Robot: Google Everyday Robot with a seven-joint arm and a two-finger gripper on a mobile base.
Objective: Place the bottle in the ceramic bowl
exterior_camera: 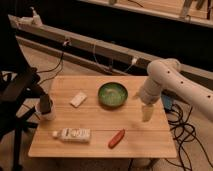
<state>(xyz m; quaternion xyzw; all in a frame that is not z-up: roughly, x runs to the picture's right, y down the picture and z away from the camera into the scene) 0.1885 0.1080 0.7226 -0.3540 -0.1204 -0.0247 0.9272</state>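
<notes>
A white bottle (73,134) with a label lies on its side near the front left of the wooden table (100,117). A green ceramic bowl (112,94) stands at the table's middle back and looks empty. My gripper (146,113) hangs from the white arm (172,80) that reaches in from the right. It points down over the table's right side, to the right of the bowl and far from the bottle. It holds nothing that I can see.
A red elongated object (116,138) lies at the front middle. A small white packet (78,99) lies left of the bowl. A white cup (46,110) with a dark object in it stands at the left edge. A black chair (15,95) is at the left and cables (182,127) at the right.
</notes>
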